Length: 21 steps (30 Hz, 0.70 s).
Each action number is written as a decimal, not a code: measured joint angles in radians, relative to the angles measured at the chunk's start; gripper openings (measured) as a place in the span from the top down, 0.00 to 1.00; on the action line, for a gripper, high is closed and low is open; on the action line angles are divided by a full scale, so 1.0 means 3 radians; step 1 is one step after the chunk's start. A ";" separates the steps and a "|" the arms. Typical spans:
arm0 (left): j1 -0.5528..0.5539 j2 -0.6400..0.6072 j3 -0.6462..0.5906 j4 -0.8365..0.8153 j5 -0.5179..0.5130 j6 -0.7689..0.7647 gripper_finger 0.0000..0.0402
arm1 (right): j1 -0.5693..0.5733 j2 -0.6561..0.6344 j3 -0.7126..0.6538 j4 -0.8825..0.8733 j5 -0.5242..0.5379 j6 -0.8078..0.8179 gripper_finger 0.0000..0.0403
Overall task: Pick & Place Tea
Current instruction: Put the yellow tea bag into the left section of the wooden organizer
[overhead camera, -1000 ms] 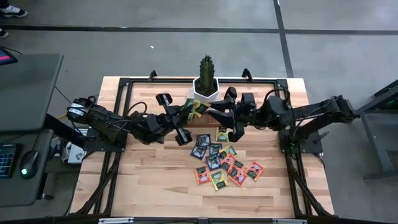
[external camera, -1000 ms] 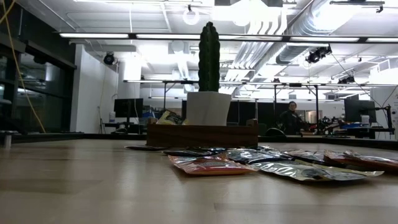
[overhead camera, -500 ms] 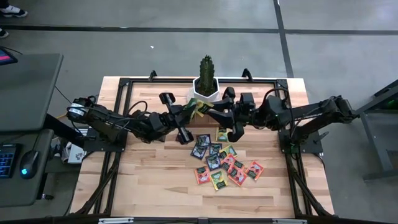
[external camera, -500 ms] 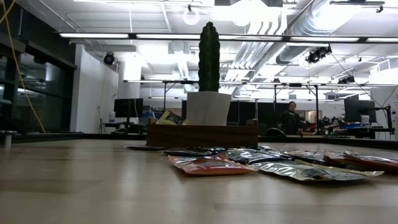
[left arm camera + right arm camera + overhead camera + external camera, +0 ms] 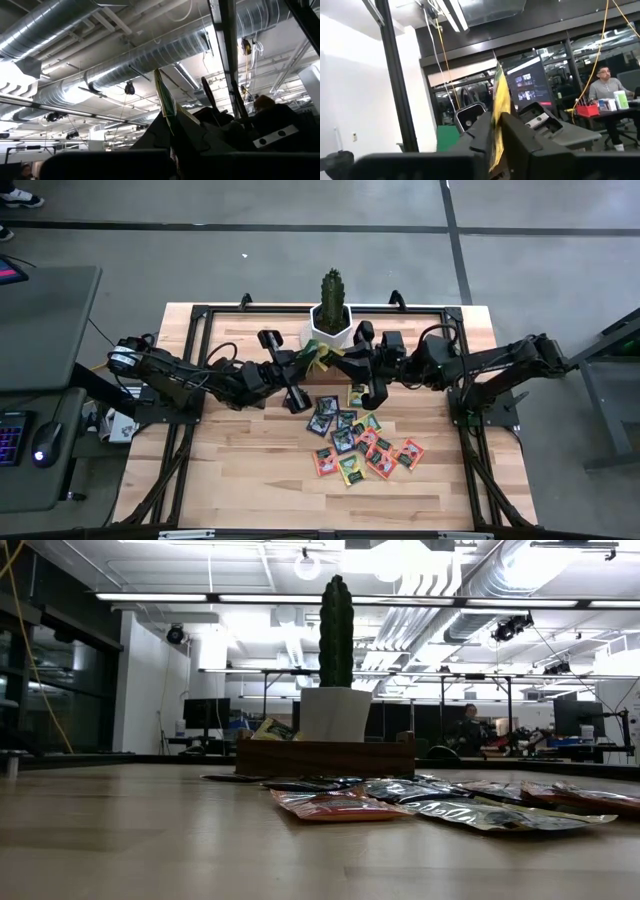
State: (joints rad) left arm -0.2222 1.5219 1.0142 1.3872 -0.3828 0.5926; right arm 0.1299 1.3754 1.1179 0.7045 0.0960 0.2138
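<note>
One yellow-green tea sachet hangs in the air just in front of the white cactus pot, above the wooden tray. My left gripper comes at it from the table's left and my right gripper from the right; both are shut on it. Several more tea sachets, yellow-green, dark and orange-red, lie flat in a loose pile on the table nearer the front. Another sachet leans up out of the tray's left end. My left gripper pinches the sachet between its two fingers. The sachet shows edge-on and its free part sticks out past the fingertips, lifted clear of the tray. The fingers slant upward from the table's left. My right gripper pinches the same sachet between its two fingers, coming from the table's right and slanting a little upward. The sachet shows edge-on, and its free end stands out beyond the fingertips, clear of everything below.
The cactus pot stands right behind the tray at the table's far middle. A black frame runs round the table's edges. Bare wood lies to the left of the sachet pile. People sit in the room beyond.
My right gripper has shut on the yellow-green sachet that my left gripper holds up. Neither arm has travelled noticeably, and the sachet stays in the air over the tray.
</note>
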 joint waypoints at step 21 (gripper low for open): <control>0.0000 0.0001 0.0000 -0.0022 -0.0053 0.0005 0.84 | 0.0004 -0.0037 0.0000 -0.0185 -0.0019 -0.0019 1.00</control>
State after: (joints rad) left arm -0.2222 1.5223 1.0142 1.3807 -0.3988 0.5942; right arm 0.1310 1.3644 1.1179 0.6491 0.0902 0.2081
